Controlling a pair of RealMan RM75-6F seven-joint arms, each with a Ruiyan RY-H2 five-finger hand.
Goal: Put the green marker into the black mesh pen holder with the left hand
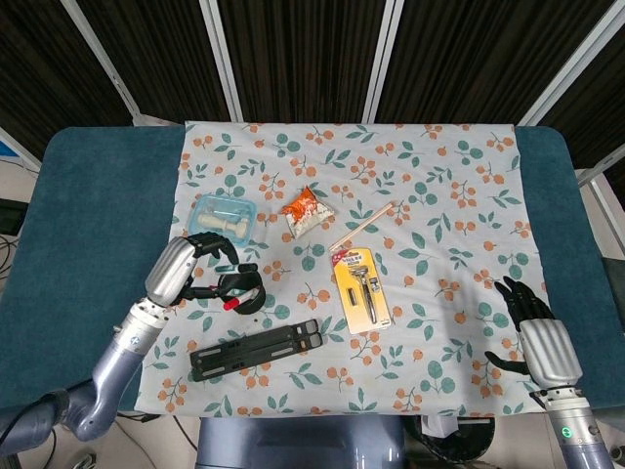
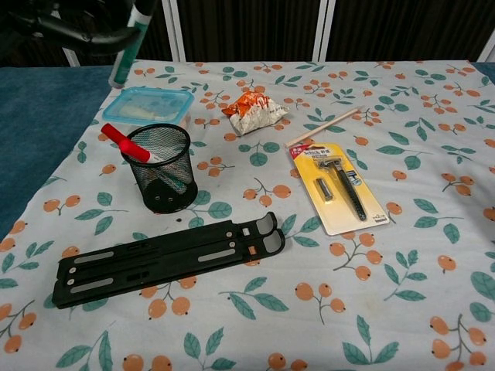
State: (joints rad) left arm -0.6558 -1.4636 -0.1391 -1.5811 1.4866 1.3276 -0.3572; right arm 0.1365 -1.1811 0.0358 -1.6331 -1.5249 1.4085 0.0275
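The left robot hand [image 1: 187, 266] sits at the centre left of the head view, its fingers curled round the green marker [image 2: 128, 46], which it holds lifted above the bench [image 1: 88, 195]. In the chest view the hand is mostly cut off by the top edge. Only dark fingers [image 2: 85, 31] and the marker show there, in the upper left corner.

The marker's long axis runs nearly upright, leaning slightly, with the black-capped end high by the fingers and the green end pointing down. That low end hangs up and to the left of the black mesh pen holder [image 2: 161, 168], over the blue lidded box [image 2: 147, 106], and does not look to be over the holder's mouth.

If released from here, the marker would likely strike the box or the holder's rim and roll across the floral cloth [image 1: 439, 176]. The red pen [image 2: 124, 142] already leaning out of the holder narrows the opening on the near side, so a tilted entry could catch on it or tip the light mesh cup over. How firm the grasp is I cannot tell.

The right robot hand [image 1: 537, 332] rests at the lower right of the head view, fingers loosely apart, holding nothing.
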